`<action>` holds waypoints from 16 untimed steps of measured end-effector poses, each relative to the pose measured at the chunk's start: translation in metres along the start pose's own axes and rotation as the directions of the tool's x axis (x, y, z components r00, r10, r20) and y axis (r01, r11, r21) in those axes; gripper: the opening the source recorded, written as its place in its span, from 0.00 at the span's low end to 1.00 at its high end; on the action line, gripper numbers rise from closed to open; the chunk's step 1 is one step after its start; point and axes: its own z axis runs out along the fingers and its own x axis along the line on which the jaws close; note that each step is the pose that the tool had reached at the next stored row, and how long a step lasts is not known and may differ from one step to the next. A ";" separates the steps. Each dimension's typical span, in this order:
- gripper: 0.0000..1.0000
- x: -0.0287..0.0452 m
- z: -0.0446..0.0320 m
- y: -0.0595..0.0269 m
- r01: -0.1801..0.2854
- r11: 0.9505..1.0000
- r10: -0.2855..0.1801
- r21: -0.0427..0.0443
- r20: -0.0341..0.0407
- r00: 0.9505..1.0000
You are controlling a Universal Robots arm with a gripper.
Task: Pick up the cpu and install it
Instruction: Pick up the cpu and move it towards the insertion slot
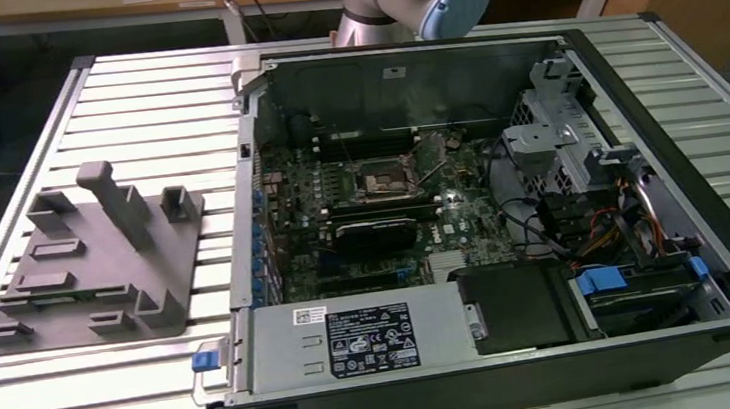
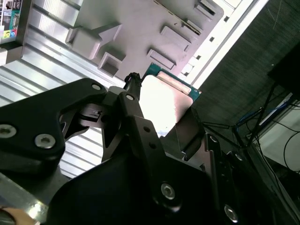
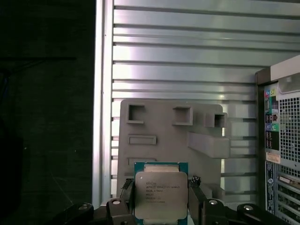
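Note:
The cpu, a small square chip with a pale silver top and a green edge, sits clamped between the black fingers of my gripper. In the second wrist view the cpu gleams bright, held by the gripper shut on its two sides. It hangs above the grey fixture, also seen as the grey fixture beyond the chip. In the exterior view the black socket frame lies on the motherboard inside the open computer case.
The grey fixture with upright pegs lies on the slatted metal table at the exterior view's left of the case. The arm's base stands behind the case. A black heatsink block sits near the socket. The case's rear panel shows in the first wrist view.

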 end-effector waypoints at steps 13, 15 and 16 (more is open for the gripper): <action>0.54 -0.0062 -0.0025 0.0002 0.000 1.000 0.000 0.000 0.000 1.000; 0.54 -0.0099 -0.0021 0.0002 0.000 1.000 0.000 0.000 0.000 1.000; 0.54 -0.0117 -0.0020 0.0002 0.000 1.000 0.000 0.000 0.000 1.000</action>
